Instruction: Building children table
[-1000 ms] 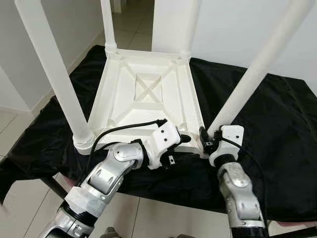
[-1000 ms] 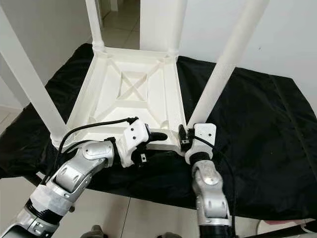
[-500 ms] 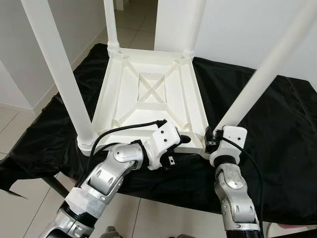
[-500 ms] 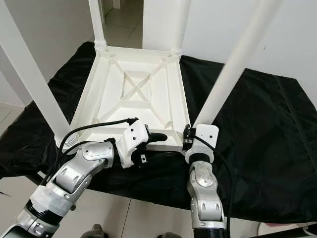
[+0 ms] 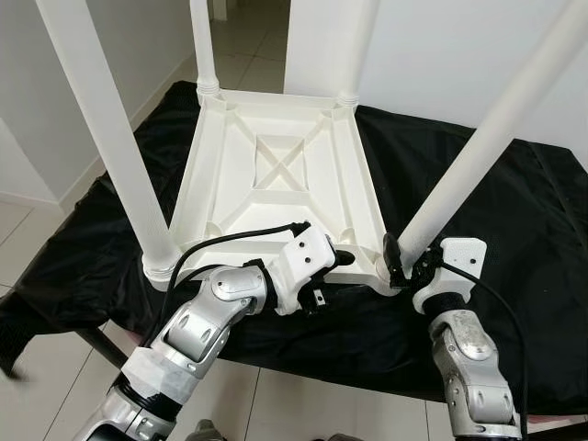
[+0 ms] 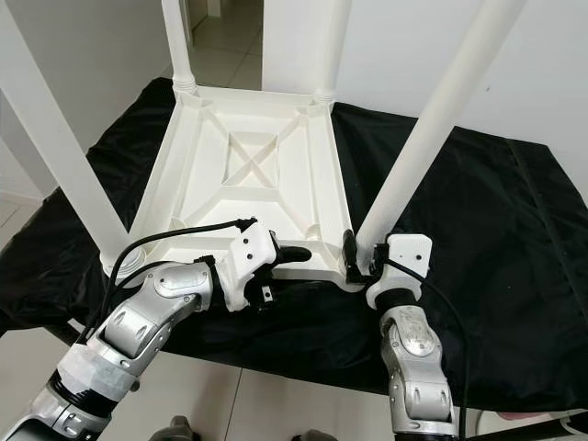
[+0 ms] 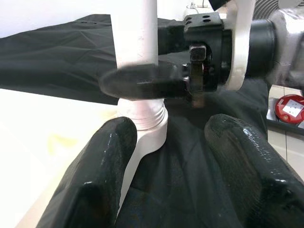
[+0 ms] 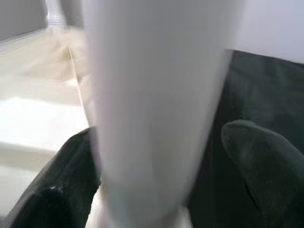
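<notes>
A white children's table [image 5: 276, 175] lies upside down on a black cloth, its legs pointing up. My right gripper [image 5: 397, 260] is at the base of the near right leg [image 5: 478, 147], open around it; in the right wrist view that leg [image 8: 156, 95] sits between the two fingers [image 8: 259, 161]. My left gripper [image 5: 342, 260] reaches along the table's front rim toward the same corner. In the left wrist view its fingers [image 7: 107, 166] stand open, one over the white rim, the other over the cloth, short of the leg's socket [image 7: 145, 118].
The black cloth [image 5: 514, 211] covers a work table whose front edge runs under my arms, with tiled floor [image 5: 37, 367] below. The near left leg [image 5: 110, 138] rises beside my left arm. Two more legs stand at the far corners. A white wall lies behind.
My right wrist has swung to the right, so its fingers now reach the near right leg from the right side. The left arm has stayed put.
</notes>
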Motion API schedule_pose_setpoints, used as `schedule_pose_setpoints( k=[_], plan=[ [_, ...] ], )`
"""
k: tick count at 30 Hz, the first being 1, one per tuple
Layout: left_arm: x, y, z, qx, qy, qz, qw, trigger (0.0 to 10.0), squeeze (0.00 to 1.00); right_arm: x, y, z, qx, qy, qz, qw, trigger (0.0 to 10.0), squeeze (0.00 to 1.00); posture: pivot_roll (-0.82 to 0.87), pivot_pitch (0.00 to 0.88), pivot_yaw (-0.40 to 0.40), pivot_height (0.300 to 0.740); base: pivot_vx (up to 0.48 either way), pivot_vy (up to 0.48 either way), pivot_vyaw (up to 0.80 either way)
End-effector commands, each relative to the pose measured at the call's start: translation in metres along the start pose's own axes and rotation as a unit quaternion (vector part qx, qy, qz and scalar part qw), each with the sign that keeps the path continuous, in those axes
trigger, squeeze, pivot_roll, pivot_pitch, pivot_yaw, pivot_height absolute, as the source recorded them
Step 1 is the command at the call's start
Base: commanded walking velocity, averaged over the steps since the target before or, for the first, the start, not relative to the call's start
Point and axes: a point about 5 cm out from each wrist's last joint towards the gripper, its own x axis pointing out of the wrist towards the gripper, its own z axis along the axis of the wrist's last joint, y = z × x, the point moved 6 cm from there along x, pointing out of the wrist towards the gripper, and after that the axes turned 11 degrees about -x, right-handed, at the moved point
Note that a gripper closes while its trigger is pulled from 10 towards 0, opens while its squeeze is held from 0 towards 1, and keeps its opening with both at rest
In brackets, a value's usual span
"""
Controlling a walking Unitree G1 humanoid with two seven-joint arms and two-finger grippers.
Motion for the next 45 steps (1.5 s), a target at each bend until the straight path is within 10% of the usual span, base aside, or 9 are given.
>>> schedule_pose_setpoints(
  k=[1, 16, 17, 18, 19, 33, 35, 36, 45],
  plan=[
    [0.0, -0.003, 0.001, 0.0, 0.001, -0.014, 1.0, 10.0, 0.0, 0.001, 0.0, 0.001, 0.011, -0.01, 0.02, 1.0, 10.0, 0.0, 0.05, 0.005, -0.055, 0.74, 0.0, 0.0, 0.0],
    [-0.002, -0.008, 0.003, 0.005, 0.0, -0.031, 1.0, 10.0, 0.0, 0.031, 0.016, -0.009, -0.038, -0.003, 0.192, 0.981, 9.2, 0.0, 0.06, 0.0, -0.06, 0.74, 0.0, 0.0, 0.0],
    [-0.002, -0.008, 0.003, 0.005, 0.0, -0.03, 1.0, 10.0, 0.0, 0.032, 0.017, -0.011, -0.039, -0.003, 0.202, 0.979, 3.5, 0.0, 0.07, 0.0, -0.063, 0.74, 0.0, 0.0, 0.0],
    [-0.002, -0.008, 0.003, 0.005, 0.0, -0.03, 1.0, 10.0, 0.0, 0.032, 0.017, -0.011, -0.039, -0.003, 0.202, 0.979, 3.5, 0.0, 0.07, 0.0, -0.063, 0.74, 0.0, 0.0, 0.0],
    [-0.002, -0.008, 0.003, 0.005, -0.001, -0.027, 1.0, 10.0, 0.0, 0.033, 0.019, -0.013, -0.03, -0.002, 0.214, 0.976, 0.0, 0.0, 0.09, 0.0, -0.074, 0.74, 0.0, 0.0, 0.0],
    [-0.004, -0.005, 0.003, 0.007, 0.0, -0.017, 1.0, 10.0, 0.0, 0.029, 0.02, -0.022, -0.007, 0.0, 0.225, 0.974, 0.0, 0.0, 0.09, 0.0, -0.079, 0.74, 0.0, 0.0, 0.0],
    [-0.004, -0.005, 0.003, 0.006, 0.0, -0.016, 1.0, 10.0, 0.0, 0.028, 0.016, -0.022, -0.011, 0.001, 0.202, 0.979, 1.3, 0.0, 0.09, 0.0, -0.081, 0.74, 0.0, 0.0, 0.0],
    [-0.004, -0.005, 0.002, 0.007, 0.001, -0.016, 1.0, 10.0, 0.0, 0.029, 0.01, -0.021, -0.007, 0.007, 0.164, 0.986, 10.0, 0.0, 0.09, 0.0, -0.082, 0.74, 0.0, 0.0, 0.0],
    [-0.001, 0.002, 0.003, 0.014, -0.01, 0.016, 1.0, 10.0, 0.0, 0.022, 0.013, -0.01, 0.049, 0.019, 0.003, 0.999, 10.0, 0.0, 0.06, 0.014, -0.074, 0.74, 0.0, 0.0, 0.0]
  ],
)
